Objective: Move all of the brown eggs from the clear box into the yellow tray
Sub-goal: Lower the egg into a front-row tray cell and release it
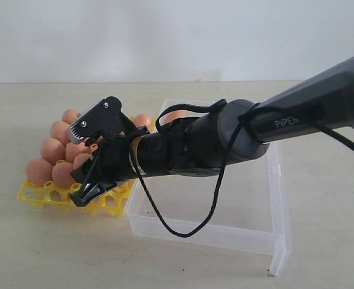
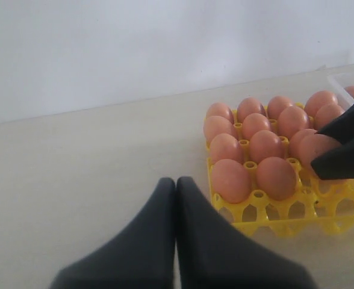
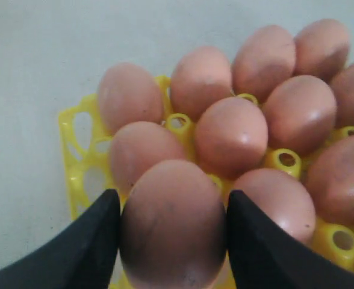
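**Right gripper (image 1: 83,164) clamped on one brown egg (image 3: 172,235) at the yellow tray (image 1: 41,195)**

Obs. 1, grip: both dark fingers of the right gripper press the flanks of the brown egg, one on each side. The egg fills the gap between them. In the exterior view one finger sits above the other, and the egg is mostly hidden behind them.

Obs. 2, location: the brown egg is at the tray's near row, beside the two seated eggs. I cannot tell whether it rests in a cup or hangs just above one.

Obs. 3, surroundings: the seated eggs (image 2: 255,124) pack the far rows of the tray cup to cup. The nearest ones lie just beside the brown egg, so that side is tight. The tray's near row, as the left wrist view shows it, holds two eggs, with open cups beside them close to the right gripper's fingers. The right arm (image 1: 297,117) spans the clear box and hides much of its far part. A black cable (image 1: 180,235) hangs from the arm in a loop over the box. One boxed egg (image 1: 176,115) shows at the far wall, partly behind the arm.

Obs. 4, left gripper (image 2: 176,186): fingers pressed together with nothing between them, well above the table (image 1: 44,253), near the tray but apart from it.

Obs. 5, orientation: the seated eggs stand upright, long axis vertical. The brown egg's long axis appears to run along the fingers, pointing toward the seated eggs. I cannot tell which end leads.
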### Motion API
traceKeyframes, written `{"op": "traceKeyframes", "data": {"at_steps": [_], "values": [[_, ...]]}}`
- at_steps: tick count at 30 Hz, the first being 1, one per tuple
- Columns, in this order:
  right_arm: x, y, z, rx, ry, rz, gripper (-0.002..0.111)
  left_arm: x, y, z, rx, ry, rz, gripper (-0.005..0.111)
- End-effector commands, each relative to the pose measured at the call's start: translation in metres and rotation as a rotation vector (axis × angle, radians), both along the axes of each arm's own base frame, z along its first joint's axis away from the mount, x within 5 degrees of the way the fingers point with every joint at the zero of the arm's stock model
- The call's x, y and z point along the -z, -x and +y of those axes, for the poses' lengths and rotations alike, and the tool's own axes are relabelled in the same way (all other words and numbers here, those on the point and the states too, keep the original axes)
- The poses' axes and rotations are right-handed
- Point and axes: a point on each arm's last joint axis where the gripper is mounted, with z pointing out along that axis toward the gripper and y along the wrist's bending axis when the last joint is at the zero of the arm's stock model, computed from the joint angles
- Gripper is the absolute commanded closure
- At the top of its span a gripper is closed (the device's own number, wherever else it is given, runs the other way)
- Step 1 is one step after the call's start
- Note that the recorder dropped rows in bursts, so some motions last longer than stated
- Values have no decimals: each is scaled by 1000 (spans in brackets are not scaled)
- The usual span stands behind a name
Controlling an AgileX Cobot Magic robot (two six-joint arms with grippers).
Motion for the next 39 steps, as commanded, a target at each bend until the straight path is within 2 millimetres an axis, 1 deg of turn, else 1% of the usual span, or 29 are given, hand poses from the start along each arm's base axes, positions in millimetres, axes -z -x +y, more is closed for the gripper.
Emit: {"op": "traceKeyframes", "data": {"at_steps": [1,4,8,13,20,24,27,30,31,34,37,39], "values": [[-6,-1,2,9,-44,0,109,0,0,0,0,12,-7,111],[-9,0,4,-15,-83,-5,109,0,0,0,0,12,-7,111],[-10,0,5,-18,-88,-6,109,0,0,0,0,12,-7,111],[9,-1,5,-17,-60,7,109,0,0,0,0,12,-7,111],[9,-3,5,30,-99,41,109,0,0,0,0,12,-7,111],[9,-3,5,29,-99,39,108,0,0,0,0,12,-7,111],[9,-3,5,29,-99,39,101,0,0,0,0,12,-7,111],[9,-3,5,29,-99,39,84,0,0,0,0,12,-7,111],[9,-3,5,29,-99,39,76,0,0,0,0,12,-7,111],[9,-3,5,29,-99,39,62,0,0,0,0,12,-7,111],[9,-3,5,29,-99,39,57,0,0,0,0,12,-7,111],[9,-3,5,29,-99,39,57,0,0,0,0,12,-7,111]]}}
